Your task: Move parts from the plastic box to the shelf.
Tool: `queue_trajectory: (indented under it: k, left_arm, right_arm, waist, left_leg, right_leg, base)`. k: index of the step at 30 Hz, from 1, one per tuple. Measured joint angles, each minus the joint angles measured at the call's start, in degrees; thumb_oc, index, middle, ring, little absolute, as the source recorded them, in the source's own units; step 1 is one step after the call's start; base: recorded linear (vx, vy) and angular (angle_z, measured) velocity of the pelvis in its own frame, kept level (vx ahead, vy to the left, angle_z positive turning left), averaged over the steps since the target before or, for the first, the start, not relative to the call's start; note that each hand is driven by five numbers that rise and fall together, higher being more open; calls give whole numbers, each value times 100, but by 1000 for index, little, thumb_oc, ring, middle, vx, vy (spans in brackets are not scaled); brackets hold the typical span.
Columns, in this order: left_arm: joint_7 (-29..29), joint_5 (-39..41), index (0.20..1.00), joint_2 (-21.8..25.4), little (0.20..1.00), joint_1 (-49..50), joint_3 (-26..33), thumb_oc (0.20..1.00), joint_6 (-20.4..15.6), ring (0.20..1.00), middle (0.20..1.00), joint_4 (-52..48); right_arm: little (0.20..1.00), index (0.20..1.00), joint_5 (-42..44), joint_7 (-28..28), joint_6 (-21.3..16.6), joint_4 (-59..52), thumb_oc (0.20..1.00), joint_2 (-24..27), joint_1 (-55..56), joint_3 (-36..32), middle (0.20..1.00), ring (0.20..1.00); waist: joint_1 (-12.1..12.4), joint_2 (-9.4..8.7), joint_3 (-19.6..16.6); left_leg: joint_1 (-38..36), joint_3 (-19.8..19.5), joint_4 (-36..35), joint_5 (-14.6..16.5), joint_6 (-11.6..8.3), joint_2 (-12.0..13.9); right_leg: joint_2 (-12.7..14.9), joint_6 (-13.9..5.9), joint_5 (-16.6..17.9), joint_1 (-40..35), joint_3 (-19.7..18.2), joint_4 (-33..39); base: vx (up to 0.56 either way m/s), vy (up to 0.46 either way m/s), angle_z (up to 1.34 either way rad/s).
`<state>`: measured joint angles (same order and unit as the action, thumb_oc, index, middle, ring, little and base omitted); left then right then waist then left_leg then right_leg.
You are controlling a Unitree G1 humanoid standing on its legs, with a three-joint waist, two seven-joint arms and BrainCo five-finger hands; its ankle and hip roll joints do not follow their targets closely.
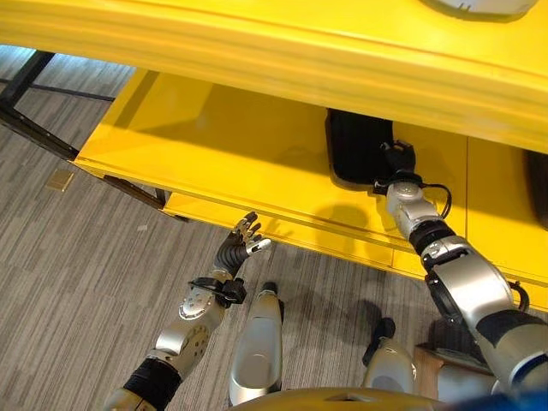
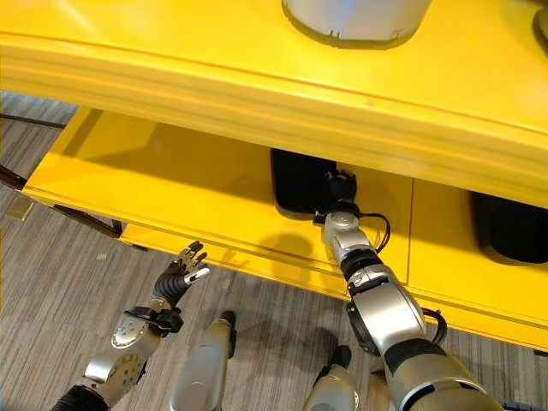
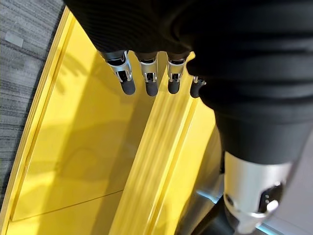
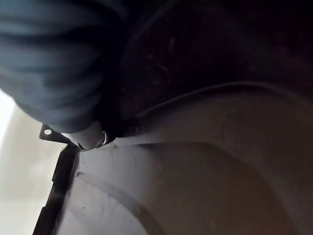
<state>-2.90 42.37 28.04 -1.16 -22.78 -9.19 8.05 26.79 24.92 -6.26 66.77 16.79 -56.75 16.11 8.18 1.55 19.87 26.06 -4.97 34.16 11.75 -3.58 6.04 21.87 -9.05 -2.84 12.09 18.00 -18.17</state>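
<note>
Reaching under the upper deck of the bright yellow metal shelf (image 1: pixel 257 51), the right hand (image 2: pixel 339 190) sits on the lower yellow deck against the right edge of a flat black moulded plastic part (image 2: pixel 298 180). That part lies on the deck at about 11 o'clock from the hand, mostly beneath the upper deck's front lip. In the head views the fingers merge with the dark part, and in the right wrist view the dark ribbed cover (image 4: pixel 58 73) lies close over the part's curved black surface (image 4: pixel 205 176); grip state cannot be told. A second black part (image 2: pixel 514 227) lies on the same deck at 3 o'clock, well apart from the hand. The left hand (image 1: pixel 242 242) hangs over the grey wood-grain floor (image 1: pixel 77 282), just short of the shelf's front edge, fingers (image 3: pixel 128 83) straight and slightly spread, holding nothing. A grey round part (image 2: pixel 355 19) rests on the top deck.
</note>
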Motion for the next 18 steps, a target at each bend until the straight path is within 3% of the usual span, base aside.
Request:
queue_trajectory:
  k: [9,13,18]
  left_arm:
    - [-7,98,1000,58,1000,-178,-224,1000,-6,1000,1000,-68]
    - [-11,99,1000,80,1000,-239,-232,1000,-11,1000,1000,-185]
    - [-37,99,1000,94,1000,-384,-256,1000,-20,1000,1000,-235]
  right_arm:
    - [200,200,-6,69,28,503,200,702,-674,2,200,200]
    - [200,200,-13,62,55,694,200,768,-808,34,200,200]
    - [200,200,-68,64,92,854,200,913,-1077,121,200,200]
  waist:
    - [128,128,179]
    - [98,133,186]
    - [85,174,213]
  left_leg:
    - [352,-76,136,11,12,-73]
    - [378,-83,225,32,46,-125]
    - [704,-123,641,258,115,-172]
  right_leg:
    - [66,-1,-92,344,-1,-231]
    - [122,-42,-129,373,1,-350]
    - [237,-33,-441,790,-152,-963]
  base:
    - [-23,12,4]
    - [-43,30,4]
    - [-8,26,3]
